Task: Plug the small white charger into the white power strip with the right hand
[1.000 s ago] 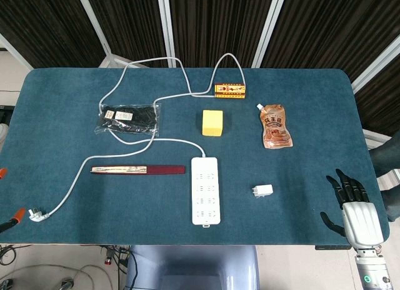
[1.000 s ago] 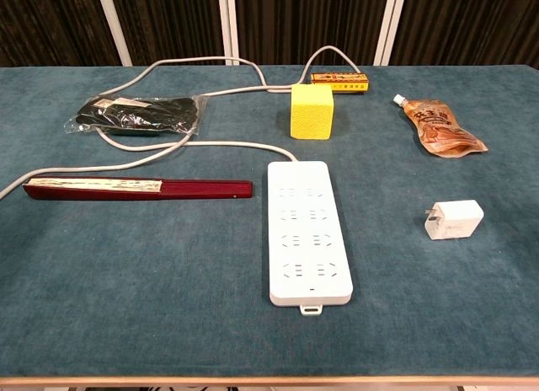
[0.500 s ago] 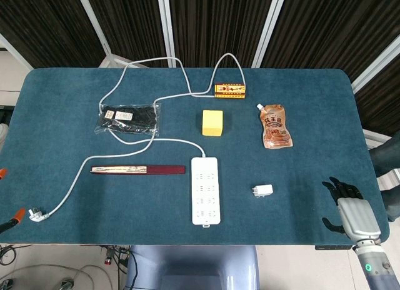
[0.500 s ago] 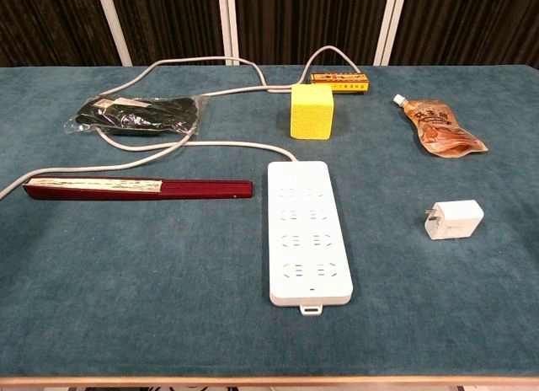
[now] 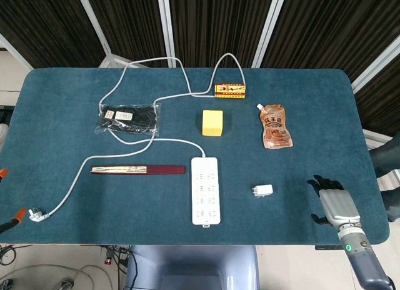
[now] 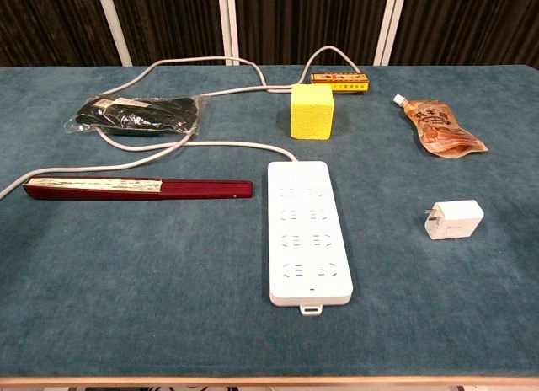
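Small white charger (image 5: 262,190) flat on the table (image 5: 62,127), just right of the white power strip (image 5: 205,190), apart from it; prongs toward the strip in the chest view (image 6: 453,219). Power strip (image 6: 307,232) lengthwise, sockets up, nothing plugged in. Grey cord (image 5: 134,142) from the strip's far end, out leftward across the table to a plug (image 5: 34,214) near the left front edge, well left of the strip.

Right robot hand (image 5: 333,202) over the front right part of the table, well right of the strip and right of the charger, touching neither; fingers apart, nothing held. Seen in head view only. Left robot hand partly in view at the head view's left edge.

Dark red flat stick (image 5: 138,170) just left of the strip, lying crosswise. Black item in clear bag (image 5: 129,118) further left and beyond. Yellow cube (image 5: 212,122) directly beyond the strip's far end. Small yellow-red box (image 5: 229,90) beyond the cube, the strip's cord (image 5: 228,59) looping there. Brown spout pouch (image 5: 275,126) beyond and right of the strip.
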